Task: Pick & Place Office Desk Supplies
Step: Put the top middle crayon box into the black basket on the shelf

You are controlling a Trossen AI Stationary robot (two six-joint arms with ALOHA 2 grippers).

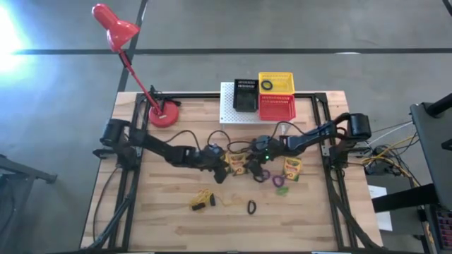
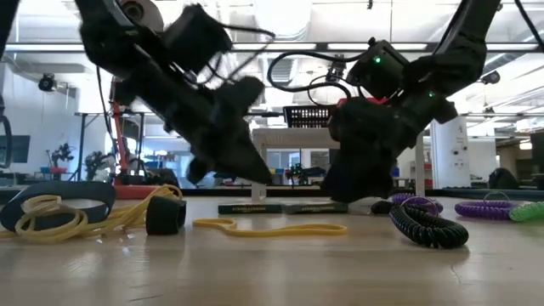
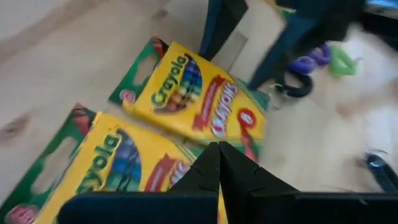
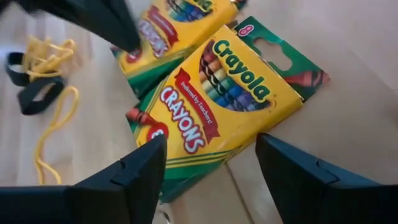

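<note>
Evidently lining up a grasp, the right gripper (image 4: pixel 210 165) hangs with fingers spread wide astride a Crayola crayon box (image 4: pixel 221 102) lying flat on the worktop (image 4: pixel 348 118), while the left gripper (image 3: pixel 219 163), fingers pinched together empty, hovers over its neighbour (image 3: pixel 118 171).

You are looking down on a pale wooden table (image 1: pixel 162 212) sitting on a grey concrete floor (image 1: pixel 296 28) crossed by dark lines, with glare flaring at the left edge, while the low view is showing an open workshop with white columns (image 2: pixel 448 153) and bright ceiling lights.
</note>
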